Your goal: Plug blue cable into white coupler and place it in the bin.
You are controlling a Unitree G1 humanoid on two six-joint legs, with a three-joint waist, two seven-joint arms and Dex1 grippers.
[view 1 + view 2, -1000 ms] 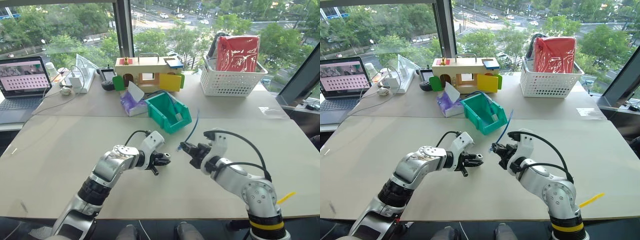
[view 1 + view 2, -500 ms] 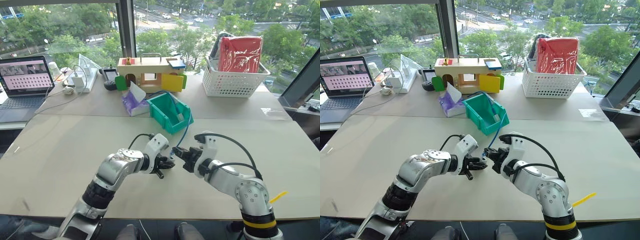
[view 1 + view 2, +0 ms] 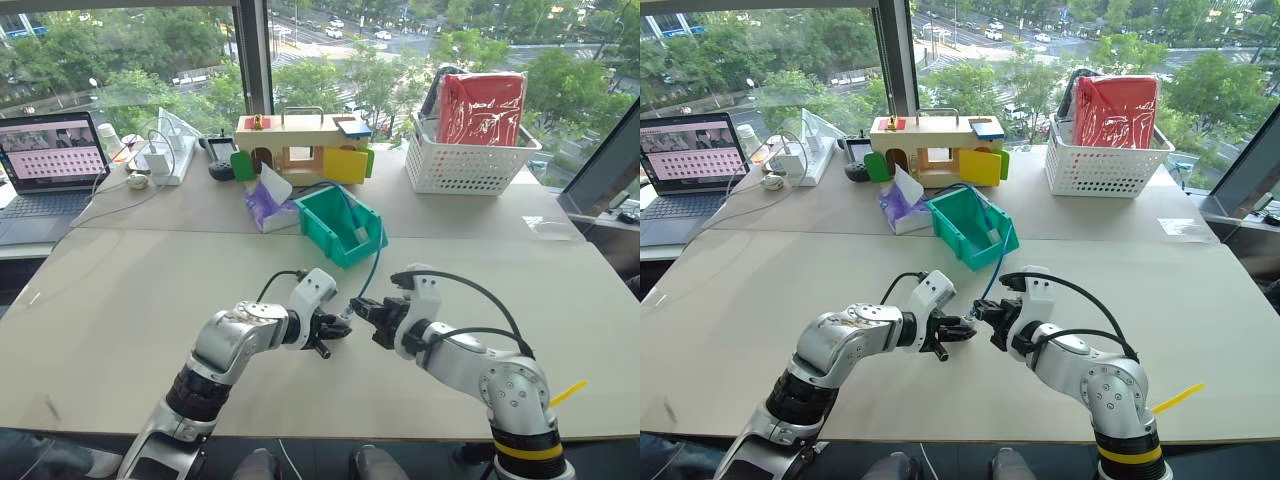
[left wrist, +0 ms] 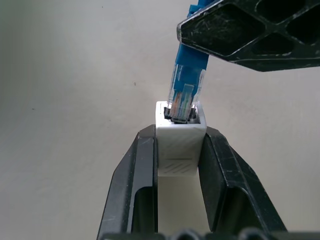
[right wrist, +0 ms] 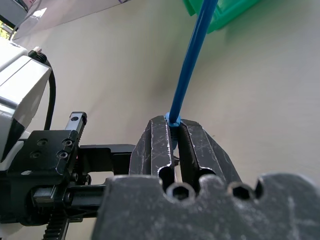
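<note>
Seating the plug is judged the step in hand, with both hands met just above the table (image 3: 120, 300) near its front middle. Eye views: the left hand (image 3: 335, 331) and right hand (image 3: 366, 312) are seen tip to tip; one blue cable (image 3: 372, 270) is carried up and back from the right hand toward one teal bin (image 3: 338, 226), which stands well behind them; whether the cable's far end reaches the bin cannot be told. One white lattice basket (image 3: 465, 165) is noted at the far right, one laptop (image 3: 45, 165) at the far left. Left wrist view: one white coupler (image 4: 180, 145) is pinched between the left hand's two fingers (image 4: 132, 180), nearly closed on it, socket facing outward; the cable's clear plug (image 4: 182, 102) is seen entering the socket at a slight tilt, not fully home. Right wrist view: the right hand's fingers (image 5: 155, 145) are clamped tight on the cable just behind its plug. A straight push along the socket's axis is advised, the tilt being taken out first, the coupler being held firm until the plug is felt to be seated.
</note>
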